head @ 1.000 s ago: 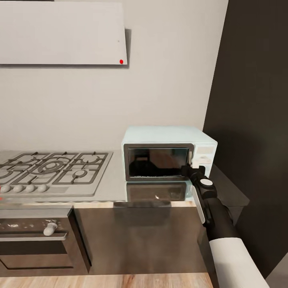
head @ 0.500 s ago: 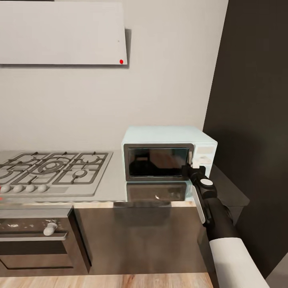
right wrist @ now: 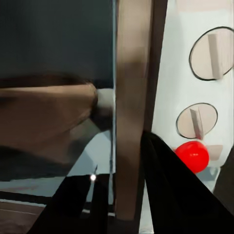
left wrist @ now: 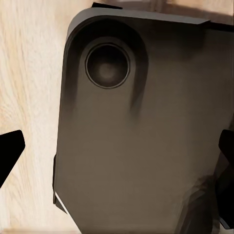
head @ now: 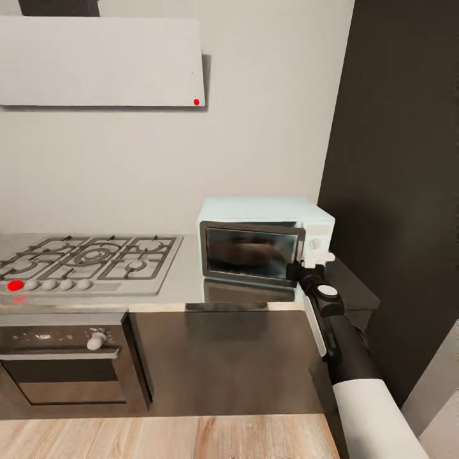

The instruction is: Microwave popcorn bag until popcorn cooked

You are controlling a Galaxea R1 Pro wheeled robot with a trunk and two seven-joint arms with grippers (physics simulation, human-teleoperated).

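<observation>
Right wrist view: my right gripper (right wrist: 122, 195) straddles the microwave (head: 264, 245) door edge, fingers spread either side. Brown popcorn bag (right wrist: 46, 117) sits inside behind glass. I'd pull the door further open, avoiding the knobs. Left gripper (left wrist: 117, 156) hangs open.

No readable text (knobs unmarked too).

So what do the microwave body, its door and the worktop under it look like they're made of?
The microwave body looks like painted metal or plastic: pale mint, matte, with no reflections. Its door seems to be dark glass in a brownish metallic frame, since it mirrors the room. The countertop reads as polished grey stone or steel, open either way; it reflects the door sharply.
</observation>
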